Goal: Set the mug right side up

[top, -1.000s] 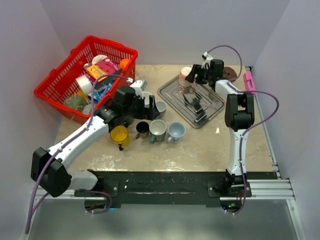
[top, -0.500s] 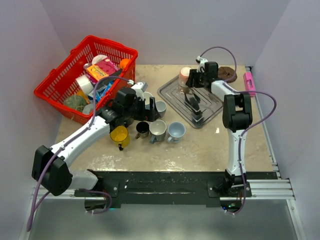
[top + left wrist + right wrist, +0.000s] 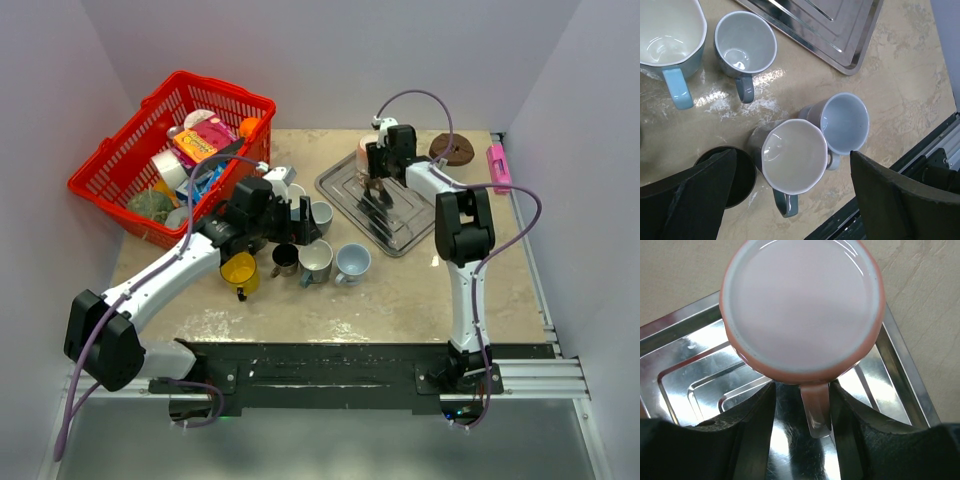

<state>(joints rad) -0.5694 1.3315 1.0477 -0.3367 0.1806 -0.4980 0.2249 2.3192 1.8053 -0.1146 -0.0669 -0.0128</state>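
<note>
The pink mug (image 3: 802, 305) stands on the far corner of the metal tray (image 3: 685, 370), its pale round face up toward the wrist camera and its handle (image 3: 816, 410) pointing at the gripper. It also shows in the top view (image 3: 367, 152). My right gripper (image 3: 802, 395) straddles the handle with its jaws apart: the right finger is close against it and the left finger stands off with a gap. In the top view the right gripper (image 3: 378, 172) sits just right of the mug. My left gripper (image 3: 795, 200) is open and empty above the mugs on the table.
Several upright mugs stand left of the tray: yellow (image 3: 239, 271), black (image 3: 284, 259), grey (image 3: 316, 257), light blue (image 3: 352, 261). A red basket (image 3: 110, 170) of items sits at the far left. A brown disc (image 3: 453, 148) and a pink object (image 3: 496, 165) lie at the far right.
My right gripper has turned and come down a little at the tray's far corner, and the pink mug is still standing on the tray. The left arm has hardly moved.
</note>
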